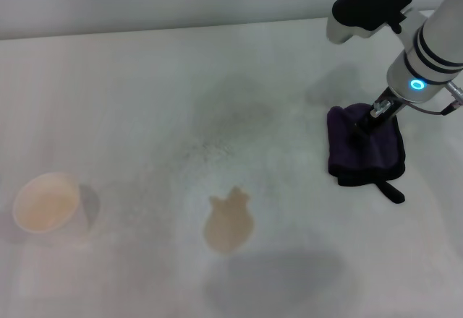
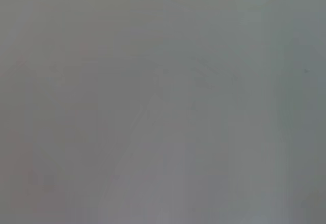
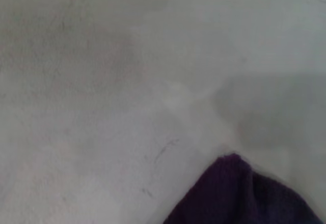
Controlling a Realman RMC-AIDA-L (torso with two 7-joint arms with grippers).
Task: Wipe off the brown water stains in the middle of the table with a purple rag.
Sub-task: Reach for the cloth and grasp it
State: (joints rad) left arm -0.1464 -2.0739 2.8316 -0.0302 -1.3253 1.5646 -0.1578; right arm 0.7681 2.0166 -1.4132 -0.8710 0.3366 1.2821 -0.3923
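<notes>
Leftward, pale paper cup [image 1: 46,202] with tan inside; right fingers [image 1: 365,124] on purple rag [image 1: 365,150], grip unclear.

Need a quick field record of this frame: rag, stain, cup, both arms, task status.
purple rag: bunched on the table, right side, black loop tab toward the near edge
right gripper: down on the rag's top, fingers sunk in the cloth
left gripper: not in view
brown water stains: one tan puddle, centre near side, apart from the rag
paper cup: far left, upright, away from the puddle
grey smudge: faint, behind the puddle
status: stain not yet wiped
</notes>
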